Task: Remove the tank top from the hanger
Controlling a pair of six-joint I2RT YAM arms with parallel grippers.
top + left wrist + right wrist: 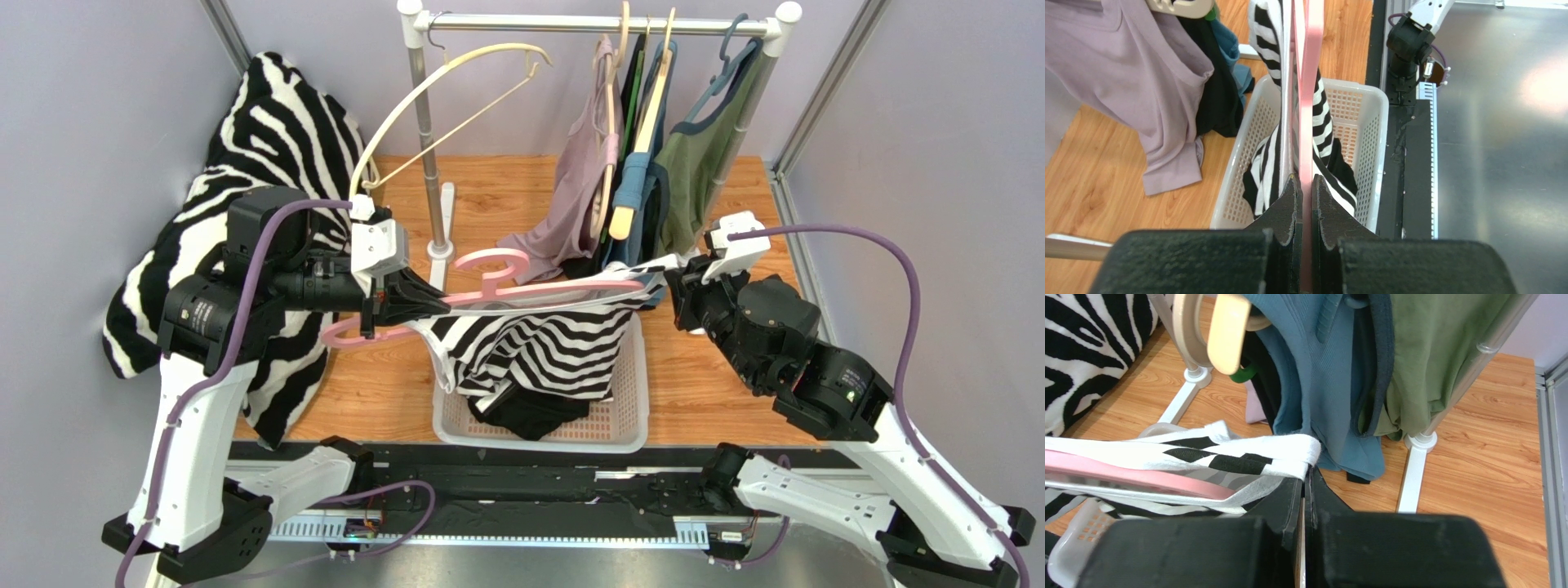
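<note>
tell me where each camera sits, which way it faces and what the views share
Top external: above and behind the arms, facing down onto the table; both arms show, left gripper and right gripper included.
Left wrist: on the left arm, facing along its fingers, clamped on the pink hanger, down into the basket.
Right wrist: on the right arm, facing past its fingers, pinching the tank top strap, towards the rack.
Shared: all three show the pink hanger and tank top.

A white basket [628, 404] stands before a clothes rack [589, 22], zebra-print cloth [282, 135] nearby.
</note>
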